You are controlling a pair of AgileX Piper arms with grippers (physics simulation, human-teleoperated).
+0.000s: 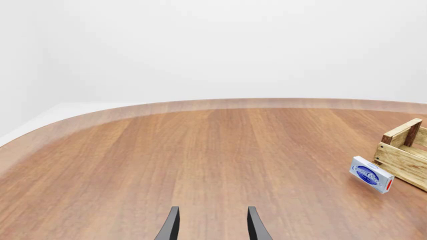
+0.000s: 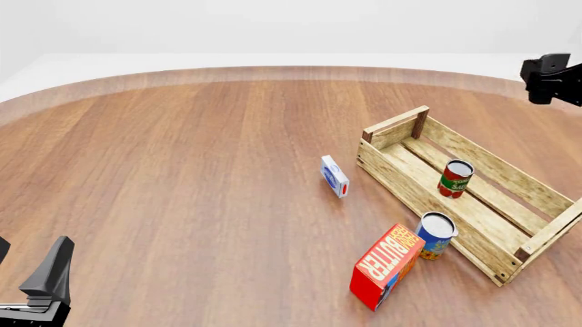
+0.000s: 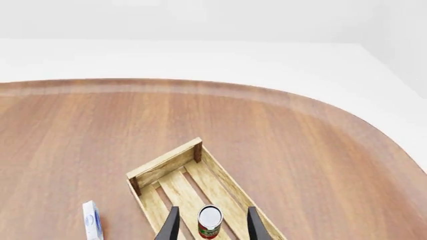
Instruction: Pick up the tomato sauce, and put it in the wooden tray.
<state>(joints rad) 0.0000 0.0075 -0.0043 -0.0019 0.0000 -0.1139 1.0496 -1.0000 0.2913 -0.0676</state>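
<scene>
Right of centre in the front view, the tomato sauce (image 2: 454, 178) stands upright inside the wooden tray (image 2: 397, 177), so I'd say the drop is done and the spread, empty right gripper (image 3: 209, 225) above it just needs pulling clear.

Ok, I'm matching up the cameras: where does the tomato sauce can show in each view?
Front view: tomato sauce stands upright inside the wooden tray.
Right wrist view: seen from above, between the open right gripper fingers.
Left wrist view: not in it; only a tray corner shows.
Shared landmark: the blue-and-white box beside the tray.
</scene>
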